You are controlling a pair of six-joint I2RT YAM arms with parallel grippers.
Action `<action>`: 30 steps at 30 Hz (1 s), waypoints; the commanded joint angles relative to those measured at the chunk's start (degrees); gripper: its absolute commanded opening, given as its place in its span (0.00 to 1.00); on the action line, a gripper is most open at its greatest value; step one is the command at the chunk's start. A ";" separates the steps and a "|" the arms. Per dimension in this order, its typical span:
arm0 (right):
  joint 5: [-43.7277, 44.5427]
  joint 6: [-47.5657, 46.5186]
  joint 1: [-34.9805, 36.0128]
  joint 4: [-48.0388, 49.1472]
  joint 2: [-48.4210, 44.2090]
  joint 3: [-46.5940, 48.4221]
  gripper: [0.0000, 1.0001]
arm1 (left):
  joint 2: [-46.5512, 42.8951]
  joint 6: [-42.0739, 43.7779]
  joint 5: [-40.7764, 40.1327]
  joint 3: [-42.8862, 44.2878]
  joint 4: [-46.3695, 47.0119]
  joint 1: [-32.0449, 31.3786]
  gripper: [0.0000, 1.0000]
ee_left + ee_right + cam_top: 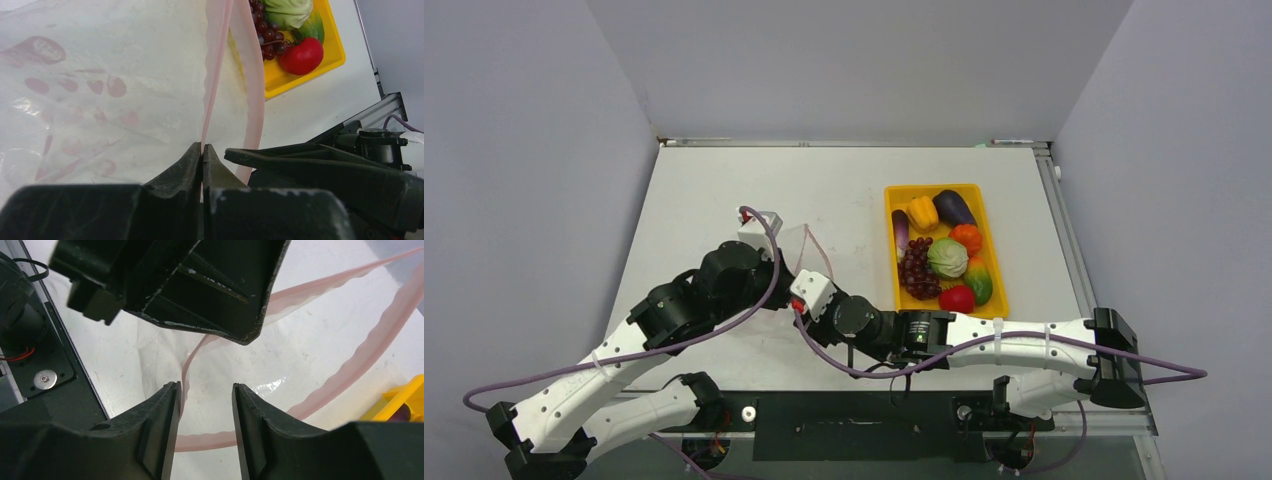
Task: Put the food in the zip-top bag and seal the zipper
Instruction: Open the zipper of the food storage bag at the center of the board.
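Note:
The zip-top bag hangs clear and floppy above mid-table, with pale pink dots. My left gripper is shut on the zipper, the pink strip at the bag's mouth, which runs away from the jaws. The mouth's two strips stand apart. My right gripper is open just beside the left one; one pink strip passes along its left finger. The food, with the grape bunch, eggplant and yellow pepper, lies in the yellow tray.
The yellow tray stands right of the bag, its near corner showing in the left wrist view. A metal rail borders the table's right edge. Grey walls enclose the table on three sides.

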 commanded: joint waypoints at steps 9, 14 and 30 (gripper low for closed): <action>10.60 8.22 -0.09 -3.27 -7.02 3.04 0.53 | 0.02 2.45 0.20 3.88 -0.70 -0.15 0.00; 16.87 12.29 -0.51 -4.80 -8.16 3.65 0.58 | 0.41 2.74 0.44 4.84 -1.12 -0.15 0.00; 12.69 23.67 -6.70 -3.41 -4.02 5.35 0.63 | 1.63 2.99 0.90 6.38 -1.53 -0.15 0.00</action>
